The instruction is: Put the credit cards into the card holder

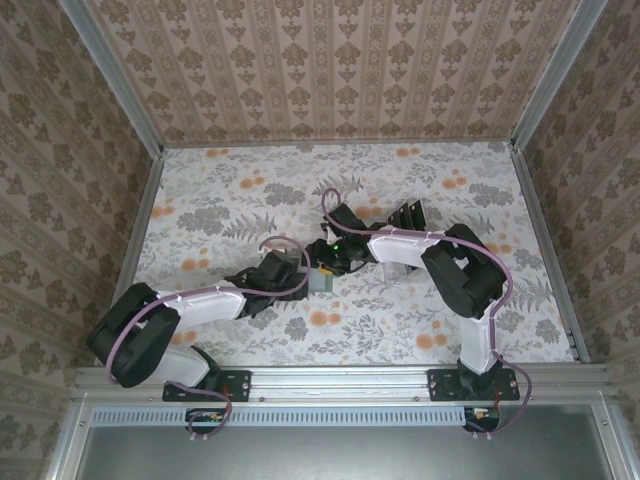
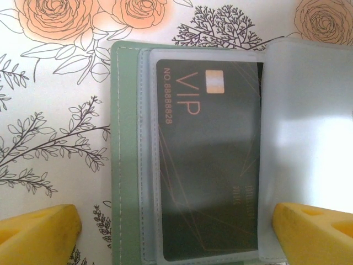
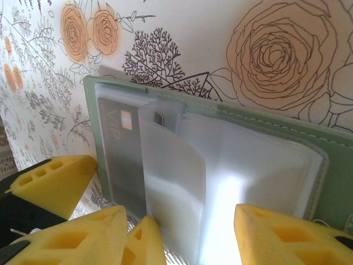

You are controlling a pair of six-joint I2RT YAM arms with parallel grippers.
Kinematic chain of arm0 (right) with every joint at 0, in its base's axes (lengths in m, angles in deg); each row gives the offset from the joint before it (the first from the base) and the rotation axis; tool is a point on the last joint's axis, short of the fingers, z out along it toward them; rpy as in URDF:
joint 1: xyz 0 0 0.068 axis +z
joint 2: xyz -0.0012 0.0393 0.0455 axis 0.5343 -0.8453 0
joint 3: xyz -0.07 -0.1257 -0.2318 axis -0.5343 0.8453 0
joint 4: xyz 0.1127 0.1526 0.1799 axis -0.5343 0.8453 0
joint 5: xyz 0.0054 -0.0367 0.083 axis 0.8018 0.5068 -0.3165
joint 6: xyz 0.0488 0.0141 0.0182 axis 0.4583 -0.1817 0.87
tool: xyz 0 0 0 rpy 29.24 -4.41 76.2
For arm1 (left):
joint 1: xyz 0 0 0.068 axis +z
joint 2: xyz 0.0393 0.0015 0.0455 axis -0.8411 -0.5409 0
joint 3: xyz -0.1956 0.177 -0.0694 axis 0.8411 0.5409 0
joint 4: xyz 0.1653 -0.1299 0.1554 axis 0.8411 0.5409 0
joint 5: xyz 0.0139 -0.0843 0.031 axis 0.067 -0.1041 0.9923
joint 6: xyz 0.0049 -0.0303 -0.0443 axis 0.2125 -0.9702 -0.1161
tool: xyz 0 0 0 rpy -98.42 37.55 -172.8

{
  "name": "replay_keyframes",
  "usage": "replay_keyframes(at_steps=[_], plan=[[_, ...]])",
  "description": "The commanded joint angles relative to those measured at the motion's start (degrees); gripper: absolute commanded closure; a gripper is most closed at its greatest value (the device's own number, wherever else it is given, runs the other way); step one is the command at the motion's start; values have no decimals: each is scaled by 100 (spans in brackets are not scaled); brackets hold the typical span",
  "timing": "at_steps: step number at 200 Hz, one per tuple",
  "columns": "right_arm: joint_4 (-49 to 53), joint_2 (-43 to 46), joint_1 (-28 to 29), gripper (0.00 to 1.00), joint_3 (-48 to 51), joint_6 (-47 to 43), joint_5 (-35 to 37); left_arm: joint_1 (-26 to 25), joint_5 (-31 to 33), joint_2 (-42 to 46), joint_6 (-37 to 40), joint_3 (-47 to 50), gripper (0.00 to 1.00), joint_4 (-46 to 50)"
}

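Elbows (image 1: 135, 345) out, fingers (image 2: 38, 226) astride card holder (image 2: 124, 165)

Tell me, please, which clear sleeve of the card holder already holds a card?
The sleeve lying flat against the card holder's green cover: the black VIP card shows through it. The other sleeves look empty.

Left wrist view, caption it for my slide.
Left end effector spread over the open green card holder, a black VIP card sleeved inside.

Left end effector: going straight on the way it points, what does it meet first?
Probably the black VIP card under its clear sleeve in the open card holder; depth is unclear.
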Motion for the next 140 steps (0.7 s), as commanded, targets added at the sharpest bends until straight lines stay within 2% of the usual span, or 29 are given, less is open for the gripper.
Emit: replay_keyframes(at_steps=[1,82,140], plan=[[-34,-214,28,44,-143,19,7,24,90,-175,-98,-9,0,147],[274,-453,123,44,-829,-113,-165,20,28,22,-64,-47,0,184],[560,-571,353,44,-1316,-114,-152,144,401,1630,-285,-69,0,971]])
